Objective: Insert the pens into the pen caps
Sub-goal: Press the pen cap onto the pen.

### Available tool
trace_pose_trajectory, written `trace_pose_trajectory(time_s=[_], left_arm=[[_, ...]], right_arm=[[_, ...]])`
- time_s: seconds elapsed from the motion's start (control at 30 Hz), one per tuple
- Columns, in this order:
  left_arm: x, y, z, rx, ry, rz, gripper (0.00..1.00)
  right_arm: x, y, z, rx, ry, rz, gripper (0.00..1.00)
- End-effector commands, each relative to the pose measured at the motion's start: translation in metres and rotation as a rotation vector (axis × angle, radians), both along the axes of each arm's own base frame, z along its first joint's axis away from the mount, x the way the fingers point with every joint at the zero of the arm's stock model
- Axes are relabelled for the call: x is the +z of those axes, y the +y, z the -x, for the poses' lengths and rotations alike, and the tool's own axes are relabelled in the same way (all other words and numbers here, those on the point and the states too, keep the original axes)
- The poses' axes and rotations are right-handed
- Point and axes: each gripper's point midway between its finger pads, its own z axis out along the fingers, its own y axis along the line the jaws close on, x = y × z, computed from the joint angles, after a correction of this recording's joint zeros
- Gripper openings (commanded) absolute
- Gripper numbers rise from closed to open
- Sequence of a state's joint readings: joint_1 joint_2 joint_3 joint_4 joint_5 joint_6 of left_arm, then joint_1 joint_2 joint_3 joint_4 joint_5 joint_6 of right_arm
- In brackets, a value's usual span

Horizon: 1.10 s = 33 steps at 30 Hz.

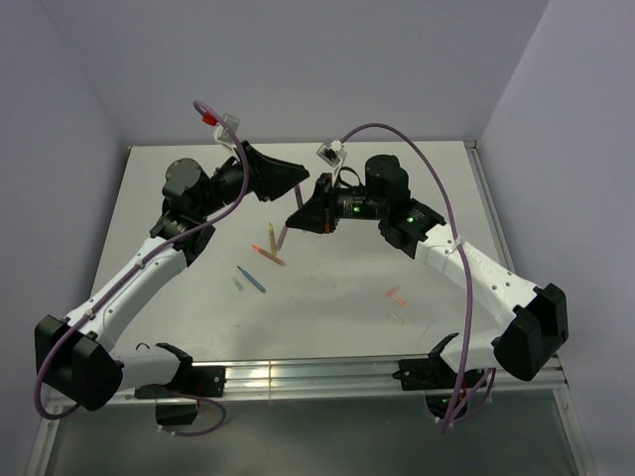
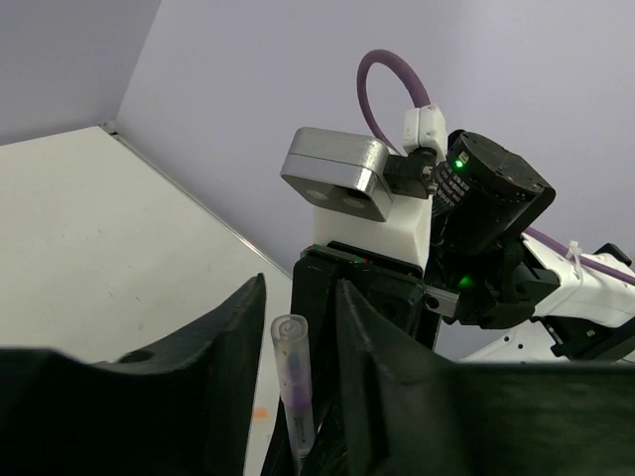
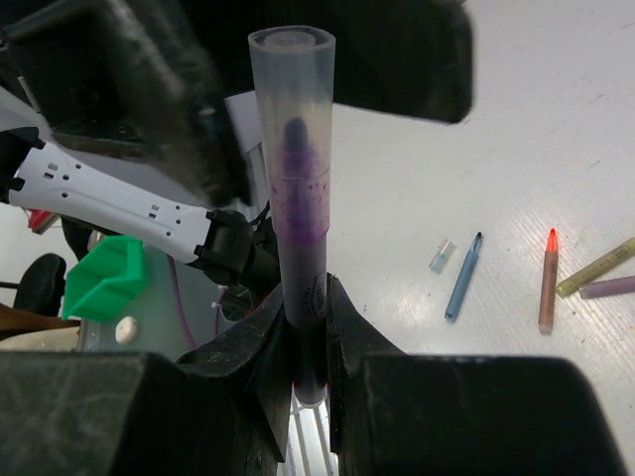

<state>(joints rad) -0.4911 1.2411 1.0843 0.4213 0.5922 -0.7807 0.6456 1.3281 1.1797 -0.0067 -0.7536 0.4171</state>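
above the tabletop [image 1: 347,317], the left end effector [image 2: 301,290] comes in from 9 o'clock with its jaws apart on either side of a clear cap [image 3: 291,89]. they do not visibly touch it and seem placed to seat or steady it. the cap sits over the tip of a purple pen [image 3: 304,263], which points to 12 o'clock in the right wrist view. the right end effector [image 3: 306,297] is clamped on the barrel, bracing it. loose pens [image 1: 251,280] lie at 7 o'clock, spare caps [image 1: 394,296] at 4 o'clock.
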Motion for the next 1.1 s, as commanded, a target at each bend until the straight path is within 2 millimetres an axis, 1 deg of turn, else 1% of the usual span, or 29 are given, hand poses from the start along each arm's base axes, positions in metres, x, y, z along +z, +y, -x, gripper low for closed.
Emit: trace_pose_trajectory(time_s=[0.0, 0.03, 0.07, 0.13, 0.17, 0.2, 0.23, 0.47, 0.5, 0.57, 0.6, 0.63, 0.7, 0.73, 0.77, 0.8, 0.83, 0.87, 0.9, 1.07], left_arm=[[0.028, 0.001, 0.009, -0.034, -0.079, 0.036, 0.37], [0.028, 0.000, 0.009, -0.035, -0.079, 0.035, 0.33], [0.026, 0.000, 0.008, -0.035, -0.074, 0.032, 0.25], [0.023, 0.000, 0.008, -0.038, -0.066, 0.024, 0.16], [0.022, 0.000, 0.010, -0.042, -0.065, 0.024, 0.06], [0.021, -0.001, 0.010, -0.047, -0.062, 0.023, 0.02], [0.020, 0.000, 0.011, -0.047, -0.060, 0.024, 0.00], [0.008, -0.002, 0.022, -0.086, -0.065, 0.023, 0.00], [0.007, -0.004, 0.026, -0.103, -0.076, 0.023, 0.00], [-0.001, -0.005, 0.030, -0.108, -0.073, 0.018, 0.00], [-0.002, -0.007, 0.034, -0.115, -0.086, 0.016, 0.00], [-0.009, -0.007, 0.037, -0.111, -0.081, 0.013, 0.00], [-0.014, -0.010, 0.043, -0.124, -0.081, 0.016, 0.00], [-0.021, -0.011, 0.045, -0.128, -0.076, 0.012, 0.00], [-0.024, -0.013, 0.047, -0.130, -0.077, 0.011, 0.00], [-0.027, -0.017, 0.052, -0.143, -0.075, 0.010, 0.00], [-0.034, -0.020, 0.055, -0.148, -0.067, 0.001, 0.00], [-0.036, -0.022, 0.054, -0.138, -0.070, -0.003, 0.00], [-0.039, -0.027, 0.060, -0.153, -0.068, -0.006, 0.00], [-0.054, -0.037, 0.066, -0.168, -0.050, -0.014, 0.00]], right_arm=[[0.022, 0.004, 0.002, 0.022, -0.072, -0.033, 0.00], [0.023, 0.004, 0.002, 0.022, -0.073, -0.034, 0.00], [0.024, 0.004, 0.002, 0.020, -0.078, -0.035, 0.00], [0.025, 0.004, 0.000, 0.014, -0.084, -0.034, 0.00], [0.027, 0.003, 0.000, 0.012, -0.090, -0.037, 0.00], [0.027, 0.003, 0.000, 0.011, -0.092, -0.037, 0.00], [0.024, 0.003, 0.000, 0.010, -0.076, -0.026, 0.00], [0.027, 0.003, -0.003, -0.008, -0.083, -0.023, 0.00], [0.028, 0.002, -0.004, -0.013, -0.084, -0.025, 0.00], [0.030, 0.001, -0.006, -0.023, -0.090, -0.027, 0.00], [0.032, 0.000, -0.007, -0.031, -0.094, -0.031, 0.00], [0.035, 0.000, -0.007, -0.036, -0.097, -0.036, 0.00], [0.040, -0.003, -0.011, -0.051, -0.103, -0.044, 0.00], [0.042, -0.004, -0.013, -0.060, -0.106, -0.049, 0.00], [0.045, -0.005, -0.015, -0.071, -0.111, -0.054, 0.00], [0.048, -0.007, -0.017, -0.083, -0.110, -0.060, 0.00], [0.049, -0.009, -0.019, -0.091, -0.107, -0.062, 0.00], [0.052, -0.010, -0.020, -0.096, -0.111, -0.067, 0.00], [0.057, -0.009, -0.023, -0.102, -0.120, -0.084, 0.00], [0.073, -0.014, -0.032, -0.128, -0.133, -0.122, 0.00]])
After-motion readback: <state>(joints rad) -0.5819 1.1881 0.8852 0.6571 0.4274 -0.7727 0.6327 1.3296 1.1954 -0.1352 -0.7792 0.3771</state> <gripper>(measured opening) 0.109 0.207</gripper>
